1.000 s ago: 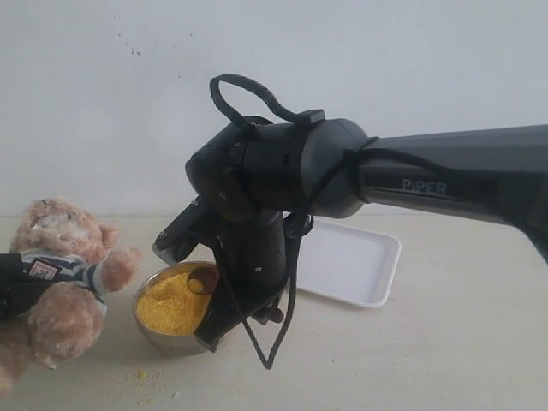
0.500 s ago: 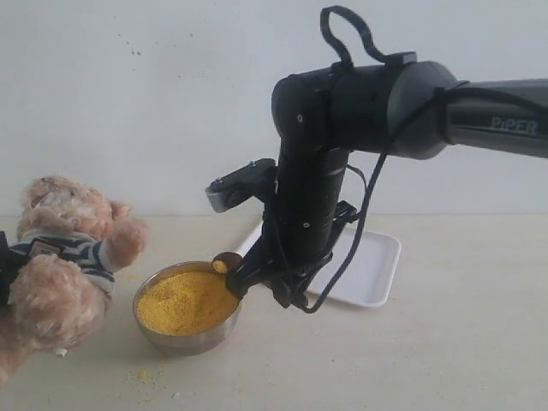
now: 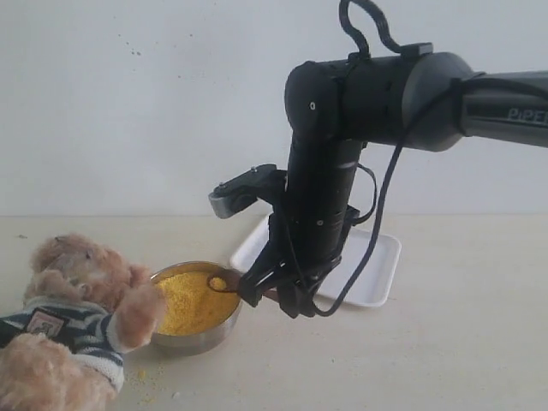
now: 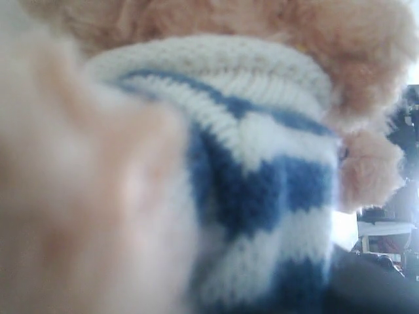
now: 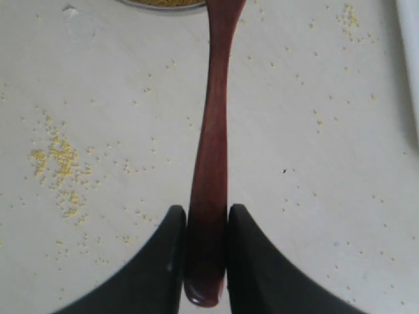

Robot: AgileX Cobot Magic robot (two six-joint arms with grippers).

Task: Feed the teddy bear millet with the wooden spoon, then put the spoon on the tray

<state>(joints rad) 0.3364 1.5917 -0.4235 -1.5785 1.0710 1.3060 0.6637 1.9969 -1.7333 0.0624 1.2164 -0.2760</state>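
Note:
The teddy bear (image 3: 77,295) leans forward at the lower left, one paw against the metal bowl (image 3: 201,338) of yellow millet (image 3: 184,301). Its striped shirt (image 4: 262,190) fills the left wrist view, and the plush hides my left gripper's jaws. My right gripper (image 3: 259,289) is shut on the thin handle of the wooden spoon (image 5: 213,131). The spoon's oval end (image 3: 220,282) carries a little millet just over the bowl's right rim. The white tray (image 3: 368,261) lies behind my right arm, with nothing showing on the part I see.
Loose millet grains (image 5: 59,163) are scattered on the pale tabletop (image 3: 445,342) beside the bowl, with a few more (image 3: 141,377) in front of it. The tray's edge (image 5: 409,52) shows in the right wrist view. A plain white wall stands behind.
The bear has come down and tipped towards the bowl. My right arm has risen and swung right off the bowl, bringing the spoon out with millet to the bowl's right rim.

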